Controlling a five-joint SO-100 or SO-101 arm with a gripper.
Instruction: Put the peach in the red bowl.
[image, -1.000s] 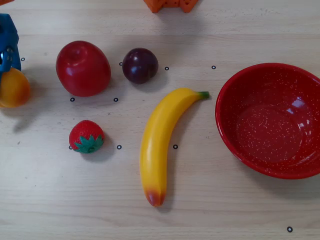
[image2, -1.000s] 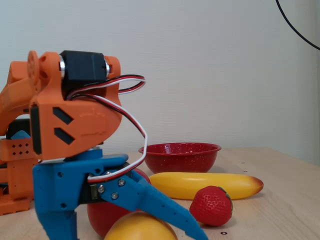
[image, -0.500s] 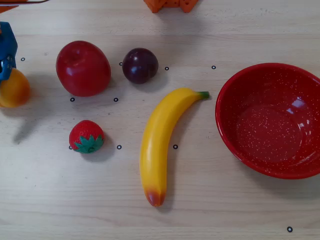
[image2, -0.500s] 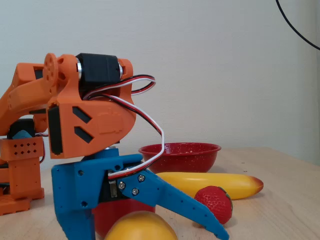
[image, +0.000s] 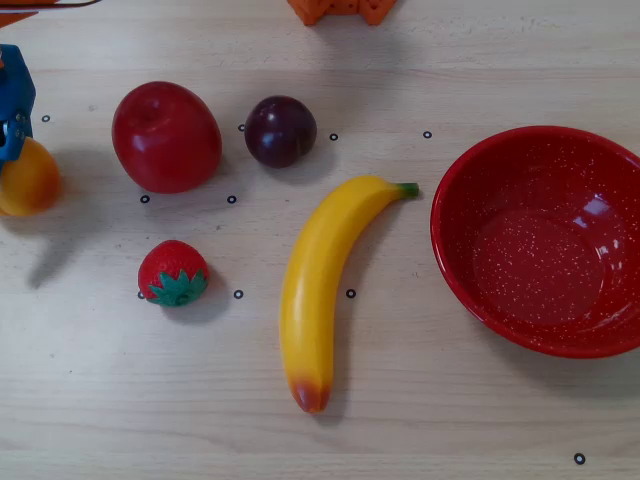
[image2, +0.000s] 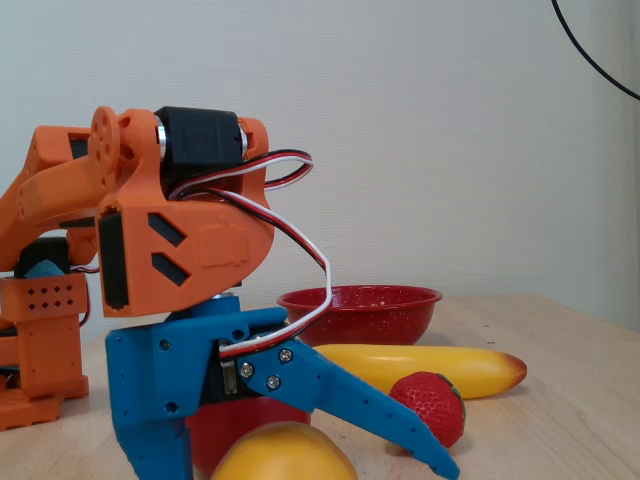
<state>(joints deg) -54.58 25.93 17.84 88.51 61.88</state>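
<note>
The peach lies on the table at the far left edge of the overhead view, to the left of the red apple. In the fixed view the peach sits at the bottom edge. My blue gripper stands open over it, one finger to its left and the long finger slanting down on its right. Whether either finger touches the peach I cannot tell. Overhead shows only a blue piece of the gripper just above the peach. The red bowl stands empty at the far right overhead, and at the back near the middle in the fixed view.
A red apple, a dark plum, a strawberry and a long banana lie between the peach and the bowl. The orange arm base is at the top edge.
Over the last second the gripper shifted right and slightly down in the fixed view, and less of it shows overhead. The peach has stayed in place. Nothing moved in the last half second.
</note>
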